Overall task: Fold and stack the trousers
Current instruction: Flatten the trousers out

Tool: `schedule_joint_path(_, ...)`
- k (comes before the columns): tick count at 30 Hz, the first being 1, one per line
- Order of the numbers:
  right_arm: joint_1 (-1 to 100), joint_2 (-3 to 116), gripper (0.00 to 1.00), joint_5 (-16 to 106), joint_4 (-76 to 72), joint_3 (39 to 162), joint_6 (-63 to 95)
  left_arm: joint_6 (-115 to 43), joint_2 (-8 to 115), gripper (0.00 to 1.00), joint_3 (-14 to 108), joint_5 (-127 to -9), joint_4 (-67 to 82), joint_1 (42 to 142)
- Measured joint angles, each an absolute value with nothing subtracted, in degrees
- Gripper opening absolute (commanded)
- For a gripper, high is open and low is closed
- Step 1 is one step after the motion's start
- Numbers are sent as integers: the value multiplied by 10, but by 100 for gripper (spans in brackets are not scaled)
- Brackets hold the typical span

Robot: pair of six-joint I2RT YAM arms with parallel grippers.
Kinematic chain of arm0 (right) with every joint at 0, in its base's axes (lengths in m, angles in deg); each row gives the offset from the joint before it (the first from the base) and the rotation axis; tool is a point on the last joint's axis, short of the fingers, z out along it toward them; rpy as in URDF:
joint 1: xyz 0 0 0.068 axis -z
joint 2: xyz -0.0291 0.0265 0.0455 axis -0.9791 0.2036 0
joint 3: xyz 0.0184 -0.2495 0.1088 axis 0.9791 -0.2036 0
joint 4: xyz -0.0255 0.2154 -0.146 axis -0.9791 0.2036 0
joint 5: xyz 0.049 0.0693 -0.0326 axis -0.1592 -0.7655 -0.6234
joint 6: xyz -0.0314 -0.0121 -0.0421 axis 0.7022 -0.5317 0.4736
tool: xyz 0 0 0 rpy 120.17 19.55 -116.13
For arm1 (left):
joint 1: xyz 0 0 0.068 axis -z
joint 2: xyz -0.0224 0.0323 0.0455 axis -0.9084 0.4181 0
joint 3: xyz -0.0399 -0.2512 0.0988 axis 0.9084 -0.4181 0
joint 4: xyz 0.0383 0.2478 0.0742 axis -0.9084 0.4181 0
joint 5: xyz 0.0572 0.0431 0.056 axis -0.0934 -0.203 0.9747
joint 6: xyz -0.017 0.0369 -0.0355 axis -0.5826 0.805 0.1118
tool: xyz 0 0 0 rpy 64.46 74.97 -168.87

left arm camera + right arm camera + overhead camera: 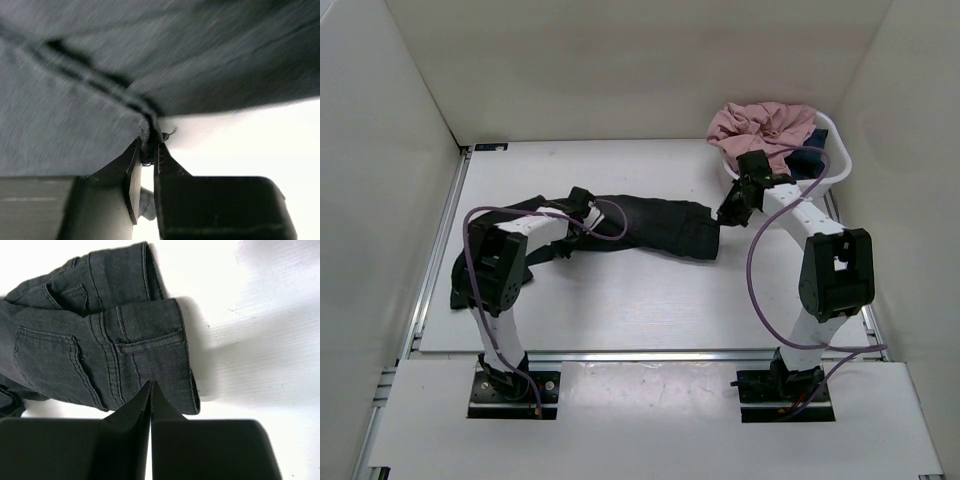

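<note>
The black trousers [660, 225] lie stretched across the table from the left edge to the middle right. My left gripper [582, 205] is shut on a seam edge of the trousers [75, 100], with a pinch of fabric showing between its fingertips [150, 145]. My right gripper [730, 212] is at the trousers' right end. In the right wrist view its jaws [151, 386] are pressed together with no fabric visible between them. The tips sit over the waistband and pocket part of the trousers [100, 340].
A white basket [840, 150] stands at the back right, holding a pink garment [765, 125] and a dark blue garment [810, 160]. White walls enclose the table on three sides. A metal rail [435, 260] runs along the left edge.
</note>
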State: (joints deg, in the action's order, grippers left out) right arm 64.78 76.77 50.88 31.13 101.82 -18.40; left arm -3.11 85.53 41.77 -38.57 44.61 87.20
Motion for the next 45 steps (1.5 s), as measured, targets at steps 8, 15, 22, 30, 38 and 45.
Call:
schedule_joint_path(8, 645, 768, 6, 508, 311, 1023, -168, -22, 703, 14, 407, -409, 484, 810)
schedule_joint_path(15, 688, 878, 0, 471, 345, 1182, -142, -25, 672, 14, 406, -431, 525, 813)
schedule_joint_path(22, 714, 987, 0, 478, 388, 1352, -87, -31, 674, 14, 397, -429, 534, 813)
schedule_joint_path(30, 704, 978, 56, 457, 388, 1350, -50, -34, 666, 21, 388, -431, 542, 813)
schedule_joint_path(38, 611, 829, 96, 461, 377, 1223, -62, -49, 696, 57, 370, -442, 538, 813)
schedule_joint_path(45, 594, 877, 99, 462, 364, 1219, -119, -55, 747, 75, 368, -411, 522, 813)
